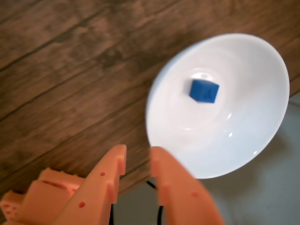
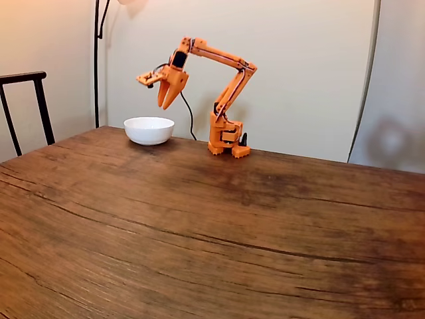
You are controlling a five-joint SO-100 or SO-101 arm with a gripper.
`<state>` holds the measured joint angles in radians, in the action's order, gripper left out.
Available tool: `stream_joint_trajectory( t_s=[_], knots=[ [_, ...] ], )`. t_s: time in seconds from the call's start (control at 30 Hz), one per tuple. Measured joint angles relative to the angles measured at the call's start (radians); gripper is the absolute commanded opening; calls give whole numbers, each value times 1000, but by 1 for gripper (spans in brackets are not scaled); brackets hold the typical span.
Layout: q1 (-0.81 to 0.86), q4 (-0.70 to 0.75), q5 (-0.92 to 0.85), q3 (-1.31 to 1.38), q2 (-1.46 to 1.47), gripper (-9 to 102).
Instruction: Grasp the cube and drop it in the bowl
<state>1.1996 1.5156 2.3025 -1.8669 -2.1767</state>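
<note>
Orange fingertips of the gripper (image 1: 138, 157) fill the bottom of the wrist view, parted by a narrow gap with nothing between them; the jaws stand slightly open and empty. Just beyond them sits the bowl (image 1: 243, 145), white and glossy, on the dark wooden table (image 1: 56, 79). At the bowl's bottom lies the cube (image 1: 204, 90), bright blue, resting flat and turned a little so one corner points toward the lower right of the view; being a cube, it has no long axis to speak of. In the fixed view, across the broad table, the gripper (image 2: 167, 101) hangs above the bowl (image 2: 149, 130), near the far edge beside the arm's base (image 2: 226, 136). Judging by this, the drop looks done and little is left beyond pulling the arm back.
</note>
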Motion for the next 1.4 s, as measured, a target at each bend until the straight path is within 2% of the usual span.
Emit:
stream_joint_trajectory(
  t_s=[0.17, 0.33, 0.6, 0.77, 0.93, 1.07, 1.17, 1.4],
  knots=[
    [-167, 80, -64, 77, -20, -1],
    [-321, 127, -167, 74, -169, -1],
    [-497, 138, -345, -186, -571, -1],
    [-617, 130, -397, -350, -795, -1],
    [-759, 46, -403, -486, -985, -1],
    [-891, -75, -425, -655, -1112, 0],
    [-977, -164, -465, -790, -1140, 0],
    [-1060, -359, -546, -1066, -1137, 0]
  ],
)
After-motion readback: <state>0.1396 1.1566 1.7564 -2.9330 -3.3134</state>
